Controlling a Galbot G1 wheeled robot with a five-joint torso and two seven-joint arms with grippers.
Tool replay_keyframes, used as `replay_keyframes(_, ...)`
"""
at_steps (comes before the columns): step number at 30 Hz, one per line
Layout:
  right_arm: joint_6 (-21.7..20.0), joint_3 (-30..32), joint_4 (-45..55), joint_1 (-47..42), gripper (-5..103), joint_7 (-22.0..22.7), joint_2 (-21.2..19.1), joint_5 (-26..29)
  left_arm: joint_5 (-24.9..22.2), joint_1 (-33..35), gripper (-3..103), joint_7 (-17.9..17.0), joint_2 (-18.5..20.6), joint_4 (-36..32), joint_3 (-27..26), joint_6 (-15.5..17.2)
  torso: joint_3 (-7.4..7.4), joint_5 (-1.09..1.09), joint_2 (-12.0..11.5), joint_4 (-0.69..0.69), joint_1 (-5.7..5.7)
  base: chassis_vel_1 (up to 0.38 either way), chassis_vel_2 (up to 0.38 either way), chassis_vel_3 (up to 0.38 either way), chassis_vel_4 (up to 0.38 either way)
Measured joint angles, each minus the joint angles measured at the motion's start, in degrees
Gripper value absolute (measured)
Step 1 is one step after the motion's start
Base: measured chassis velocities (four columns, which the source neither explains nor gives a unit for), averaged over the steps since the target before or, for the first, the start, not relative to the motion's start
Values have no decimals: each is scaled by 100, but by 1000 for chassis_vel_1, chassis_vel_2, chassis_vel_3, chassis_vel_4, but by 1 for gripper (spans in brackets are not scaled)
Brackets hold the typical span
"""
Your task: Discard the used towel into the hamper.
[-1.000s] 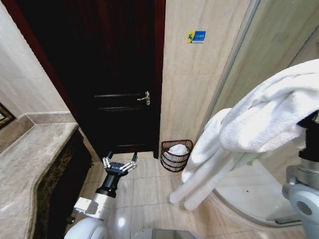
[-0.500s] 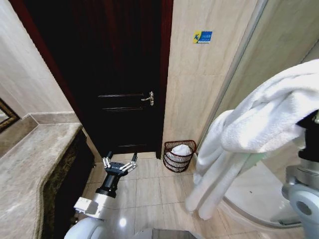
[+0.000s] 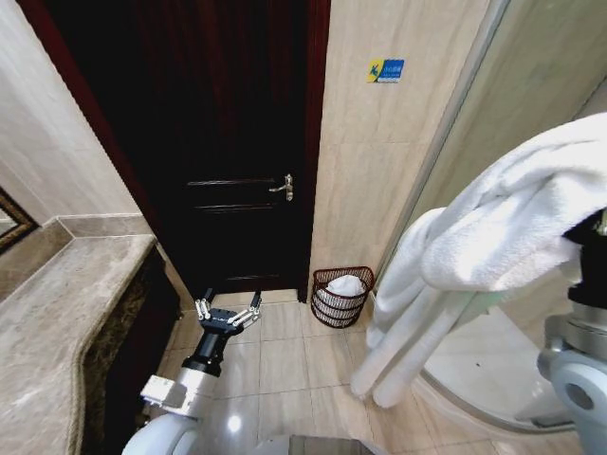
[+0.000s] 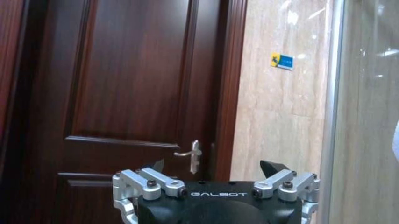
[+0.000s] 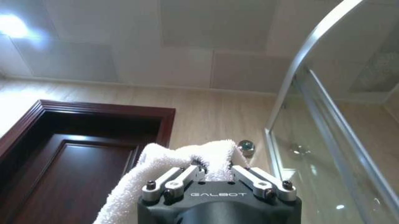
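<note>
Fingers point(image 5: 182, 176) of the right gripper point(image 5: 215, 173) are closed on a white towel point(image 3: 493, 237), a fold pinched between them. Towel drapes over the raised gripper at the robot's right and hangs in two long tails toward the floor point(image 3: 285, 365). Towel tails end above the tiles, well apart from the hamper point(image 3: 341, 297).

Hamper stands on the floor against the beige wall point(image 3: 379, 180), just beside the dark door point(image 3: 218, 142), at the corner by the glass shower screen point(image 3: 531, 85). Something white already lies inside it.

Left gripper point(image 3: 228, 312) is held low in front of the robot, over the tiles, fingers spread wide, holding nothing; it points at the door, near its handle point(image 4: 192, 154) in the wrist view.

Stone counter point(image 3: 57, 322) runs along the robot's left. Small blue sign point(image 3: 385, 70) sits high on the wall above the hamper.
</note>
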Motion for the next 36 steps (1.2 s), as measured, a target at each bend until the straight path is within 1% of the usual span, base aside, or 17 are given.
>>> replay_keyframes(11,-3,-110,1,43,10,19,12,5,0,0,100,0,5,0,-2,0,0,-4,-2,2,1,164,149,-147,-145)
replay_keyframes(14,7,-109,0,62,10,23,-5,13,0,0,100,-1,2,0,-2,0,0,4,-2,1,0,10,23,-2,-9)
replay_keyframes(18,32,-128,0,78,10,21,-10,16,0,0,100,0,-1,0,1,0,-1,3,-1,-2,-1,-35,-38,41,43)
replay_keyframes(23,103,-155,-1,83,10,-3,-5,-18,0,0,100,0,-1,0,1,0,-1,2,-1,0,-1,-19,-18,32,28)
replay_keyframes(24,128,-155,-1,83,10,-27,4,-51,0,0,100,0,0,0,0,0,0,-3,-2,0,0,0,0,0,0)
replay_keyframes(25,135,-152,-1,83,10,-33,5,-58,0,0,100,0,1,0,0,0,0,-3,-1,1,0,30,55,29,18)
replay_keyframes(31,200,-84,-1,77,10,-59,-6,-87,0,0,100,0,1,0,-1,0,-1,-1,-1,2,-1,64,51,23,29)
replay_keyframes(36,192,-59,0,67,10,-58,8,-89,0,0,100,0,1,0,-1,0,-1,1,-1,0,0,0,0,0,0)
